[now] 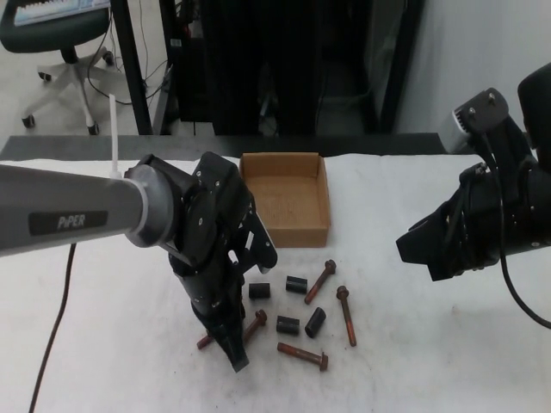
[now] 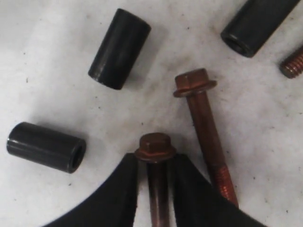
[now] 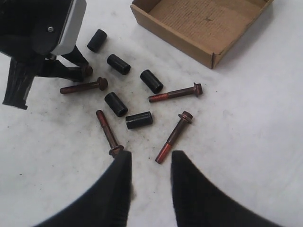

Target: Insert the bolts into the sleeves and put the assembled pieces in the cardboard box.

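My left gripper [image 2: 155,163] is down on the white bench, open around the shank of a rusty bolt [image 2: 155,145] just below its hex head. Beside it lies a second bolt [image 2: 201,118], with black sleeves [image 2: 119,48] [image 2: 46,146] close by. In the high view this gripper [image 1: 231,337] stands at the left of the scattered parts, where sleeves [image 1: 297,284] and loose bolts [image 1: 346,315] lie. The cardboard box [image 1: 317,200] stands behind them and holds nothing. My right gripper [image 3: 149,189] hangs open above the bench with nothing between its fingers, off to the right [image 1: 409,245] of the parts.
Several sleeves [image 3: 139,119] and loose bolts [image 3: 173,136] lie between the two arms, in front of the box [image 3: 170,38]. White bench stretches bare around the cluster. An office chair [image 1: 60,43] and dark racks stand beyond the bench's far edge.
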Tool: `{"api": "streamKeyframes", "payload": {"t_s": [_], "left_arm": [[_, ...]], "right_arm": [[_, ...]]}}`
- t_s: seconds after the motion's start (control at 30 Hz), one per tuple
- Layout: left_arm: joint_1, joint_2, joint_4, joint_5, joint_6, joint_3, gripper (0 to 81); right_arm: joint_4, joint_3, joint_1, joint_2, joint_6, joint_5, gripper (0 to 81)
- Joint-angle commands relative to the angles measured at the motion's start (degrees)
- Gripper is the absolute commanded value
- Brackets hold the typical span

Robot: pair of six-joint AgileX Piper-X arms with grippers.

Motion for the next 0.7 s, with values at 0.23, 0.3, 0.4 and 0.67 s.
{"api": "streamKeyframes", "payload": {"t_s": [0.23,0.3,0.4,0.67], "left_arm": [[0.3,-0.1,0.2,-0.8,2.6,-0.1,17.9],[0.7,-0.1,0.6,-1.3,2.6,-0.1,16.8],[1.3,-0.1,2.2,-2.0,4.1,-0.1,3.7],[1.5,-1.1,5.1,-1.3,2.0,-0.3,0.3]], "right_arm": [[0.2,-0.8,0.2,0.0,-0.5,-0.1,28.1],[0.2,-0.8,0.2,0.0,-0.5,-0.1,28.1],[0.2,-0.8,0.2,0.0,-0.5,-0.1,28.1],[0.2,-0.8,0.2,0.0,-0.5,0.1,20.9]]}}
